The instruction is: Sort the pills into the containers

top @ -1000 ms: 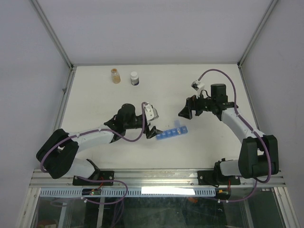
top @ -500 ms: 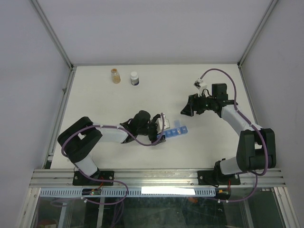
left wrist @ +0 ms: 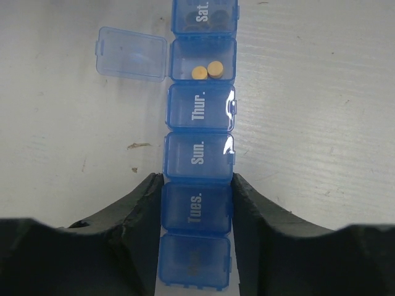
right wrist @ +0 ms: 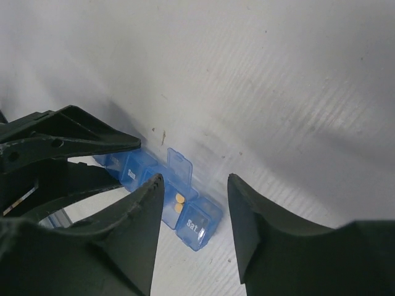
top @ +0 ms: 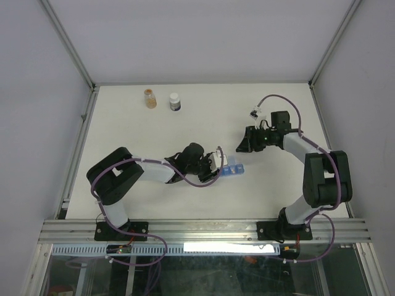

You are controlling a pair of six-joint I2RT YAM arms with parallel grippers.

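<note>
1 strip of containers (left wrist: 199, 154), 6 blue compartments in a row, lies near the middle of the white desk (top: 123, 135), between the 2 arms. 5 lids are down. 1 lid (left wrist: 133, 52) is flipped open, and 2 orange pills (left wrist: 207, 70) lie touching in that compartment. The left fingers (left wrist: 141, 213) are clamped on the strip's sides at the "Tues." compartment. The right fingers (right wrist: 133, 228) stand apart above the desk, holding nothing. At the far edge stand 1 amber bottle (top: 149, 98) and 1 white bottle (top: 175, 102). The left wrist view cuts off the "Sat." compartment, and the nearest label is unreadable. From above, the left wrist hides much of the strip.
</note>
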